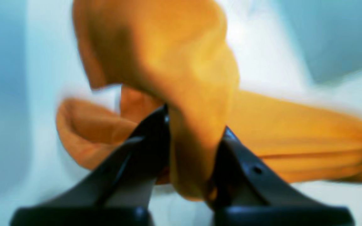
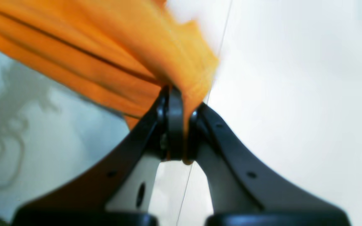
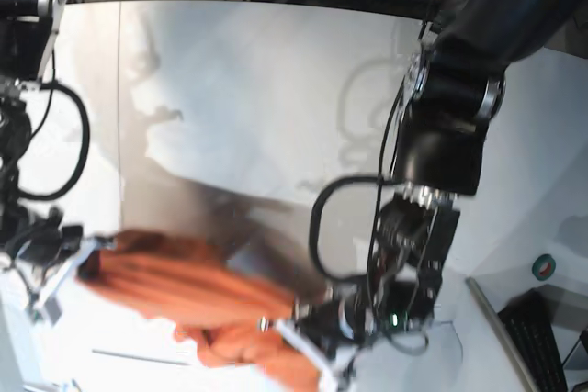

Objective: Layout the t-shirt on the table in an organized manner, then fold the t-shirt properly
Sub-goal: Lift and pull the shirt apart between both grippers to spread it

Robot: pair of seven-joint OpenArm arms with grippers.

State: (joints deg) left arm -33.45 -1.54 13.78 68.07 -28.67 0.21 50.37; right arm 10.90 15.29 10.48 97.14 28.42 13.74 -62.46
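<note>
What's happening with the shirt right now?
Both arms have hold of the t-shirt. The left gripper is shut on a bunched fold of it, and the right gripper is shut on an edge. The cloth hangs stretched between them above the table, gathered in folds and not spread flat. Laying it out isn't done, and folding hasn't begun.
</note>
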